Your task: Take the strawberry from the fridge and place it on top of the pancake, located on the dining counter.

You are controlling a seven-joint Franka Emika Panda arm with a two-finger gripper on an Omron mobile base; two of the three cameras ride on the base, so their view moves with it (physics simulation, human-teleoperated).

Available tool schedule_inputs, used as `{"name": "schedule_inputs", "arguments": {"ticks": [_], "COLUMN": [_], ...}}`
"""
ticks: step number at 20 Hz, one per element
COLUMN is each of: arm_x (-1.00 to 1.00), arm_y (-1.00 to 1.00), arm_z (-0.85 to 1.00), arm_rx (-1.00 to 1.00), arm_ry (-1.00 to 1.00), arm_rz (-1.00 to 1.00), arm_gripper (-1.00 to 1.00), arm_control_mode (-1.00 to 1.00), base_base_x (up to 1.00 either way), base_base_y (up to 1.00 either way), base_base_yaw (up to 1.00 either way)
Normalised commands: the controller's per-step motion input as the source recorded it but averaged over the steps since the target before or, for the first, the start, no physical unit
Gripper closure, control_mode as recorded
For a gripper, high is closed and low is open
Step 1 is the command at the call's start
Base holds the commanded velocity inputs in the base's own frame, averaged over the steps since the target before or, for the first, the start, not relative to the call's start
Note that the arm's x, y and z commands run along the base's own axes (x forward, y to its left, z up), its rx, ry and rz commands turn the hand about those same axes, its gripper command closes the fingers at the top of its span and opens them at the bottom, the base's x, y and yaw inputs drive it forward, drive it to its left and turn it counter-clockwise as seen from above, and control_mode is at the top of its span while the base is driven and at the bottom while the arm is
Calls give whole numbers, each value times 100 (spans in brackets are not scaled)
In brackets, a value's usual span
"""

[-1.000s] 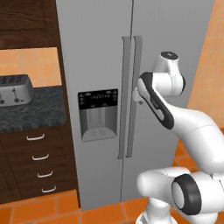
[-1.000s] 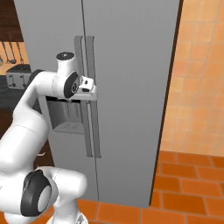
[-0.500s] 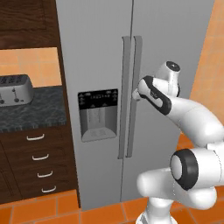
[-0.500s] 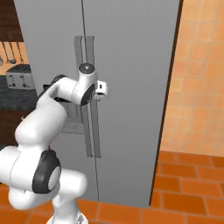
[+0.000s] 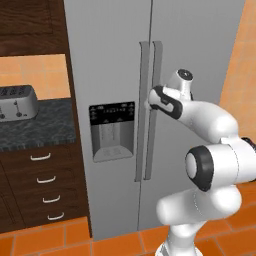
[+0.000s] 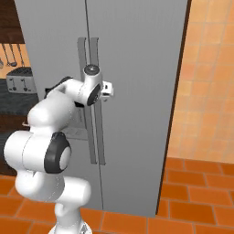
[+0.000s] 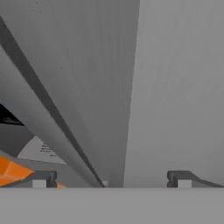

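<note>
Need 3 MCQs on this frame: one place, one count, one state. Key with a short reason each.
1. Where is the pincer?
A. at the fridge door handles
B. at the toaster
C. at the drawers

2. How many drawer pulls show under the dark counter?
A. two
B. four
C. six

3. State of the fridge doors?
A. both shut
B. left open
C. right open

Key: 1 A, the hand sits by the two long handles; 2 B, four pale pulls are stacked one above another; 3 A, the doors meet flush with no gap at the seam.
</note>
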Motion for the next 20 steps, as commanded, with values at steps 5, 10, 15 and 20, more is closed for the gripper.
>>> {"name": "schedule_inputs", "arguments": {"ticks": [5, 10, 15, 20], "arm_x": [59, 32, 41, -46], "arm_y": [4, 0, 0, 0], "arm_z": [-4, -17, -15, -6], "arm_rx": [-4, 0, 0, 2], "arm_ry": [0, -19, -26, -49], "arm_rz": [-6, -5, -2, 0], "arm_gripper": [-100, -100, -100, -100], "arm_control_mode": [-100, -100, -100, -100], "base_base_x": [0, 0, 0, 0], "base_base_y": [0, 0, 0, 0], "base_base_yaw": [0, 0, 0, 0]}}
